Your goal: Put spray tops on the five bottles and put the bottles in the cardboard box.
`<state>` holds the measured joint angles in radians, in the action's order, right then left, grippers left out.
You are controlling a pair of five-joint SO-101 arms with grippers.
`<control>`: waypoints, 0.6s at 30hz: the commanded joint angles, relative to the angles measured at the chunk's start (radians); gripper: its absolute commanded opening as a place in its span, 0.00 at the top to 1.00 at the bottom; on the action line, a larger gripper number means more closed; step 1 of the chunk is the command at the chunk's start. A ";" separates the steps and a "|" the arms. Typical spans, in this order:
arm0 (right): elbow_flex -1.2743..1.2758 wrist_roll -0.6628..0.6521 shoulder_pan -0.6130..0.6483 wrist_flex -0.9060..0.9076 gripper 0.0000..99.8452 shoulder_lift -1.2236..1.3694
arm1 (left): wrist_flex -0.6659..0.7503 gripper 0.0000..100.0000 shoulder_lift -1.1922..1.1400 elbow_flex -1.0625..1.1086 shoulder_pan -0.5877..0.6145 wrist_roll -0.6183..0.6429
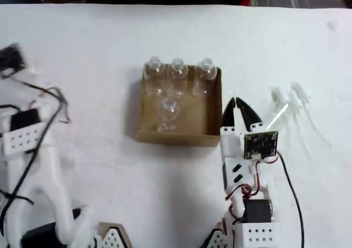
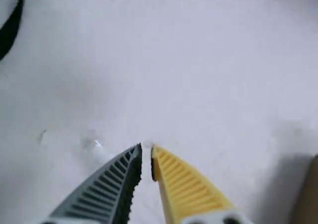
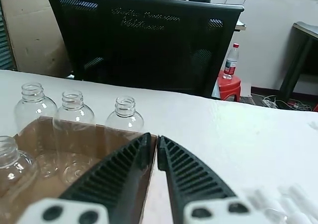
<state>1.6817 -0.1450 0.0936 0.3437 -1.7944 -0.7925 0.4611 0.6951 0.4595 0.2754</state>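
Note:
The cardboard box (image 1: pixel 144 116) sits mid-table. Three clear bottles (image 1: pixel 177 75) stand in a row along its far wall and one more bottle (image 1: pixel 168 113) stands nearer the front; all have bare necks. White spray tops (image 1: pixel 289 100) lie loose on the table to the right of the box. My right gripper (image 1: pixel 236 106), with black fingers, is shut and holds nothing, just off the box's right wall. In the right wrist view, my right gripper (image 3: pixel 154 140) points past the box corner (image 3: pixel 144 182) at bare table. My left gripper (image 2: pixel 146 152) is shut and holds nothing, over bare white table.
The left arm (image 1: pixel 33 143) and its black cables (image 1: pixel 52 102) take up the table's left side. A cable (image 1: pixel 294 196) trails from the right arm. Beyond the far table edge stands a black mesh chair (image 3: pixel 149 40).

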 commanded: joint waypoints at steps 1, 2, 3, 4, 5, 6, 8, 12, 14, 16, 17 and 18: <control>0.008 -0.011 0.002 -0.002 0.98 -0.007 | -0.083 0.88 -0.008 -0.133 0.074 0.021; 0.008 -0.011 0.001 -0.002 0.98 -0.007 | -0.097 0.89 -0.008 -0.160 0.081 0.017; 0.008 -0.011 0.001 -0.001 0.98 -0.007 | -0.107 0.90 -0.008 -0.180 0.094 0.014; 0.008 -0.011 0.001 -0.001 0.98 -0.007 | -0.126 0.90 -0.008 -0.195 0.107 0.006; 0.008 -0.011 0.001 -0.001 0.98 -0.007 | -0.141 0.90 -0.010 -0.199 0.119 -0.018; 0.008 -0.011 -0.001 -0.001 0.98 -0.007 | -0.152 0.90 -0.010 -0.196 0.134 -0.046; 0.008 -0.011 -0.001 -0.001 0.98 -0.007 | -0.166 0.90 -0.019 -0.176 0.157 -0.072; 0.008 -0.011 -0.001 -0.002 0.98 -0.007 | -0.172 0.89 -0.125 -0.164 0.173 -0.072; 0.008 -0.011 -0.001 -0.001 0.98 -0.007 | -0.172 0.89 -0.205 -0.175 0.166 -0.069; 0.008 -0.011 0.001 0.002 0.98 -0.007 | -0.172 0.89 -0.294 -0.196 0.154 -0.041; 0.008 -0.011 0.002 0.002 0.98 -0.007 | -0.172 0.89 -0.337 -0.209 0.153 -0.005; 0.008 -0.011 0.004 0.002 0.98 -0.007 | -0.172 0.89 -0.377 -0.224 0.151 0.038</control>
<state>1.6817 -0.1450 0.0982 0.3437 -1.7944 -0.9567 0.2125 0.5585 0.6206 0.2186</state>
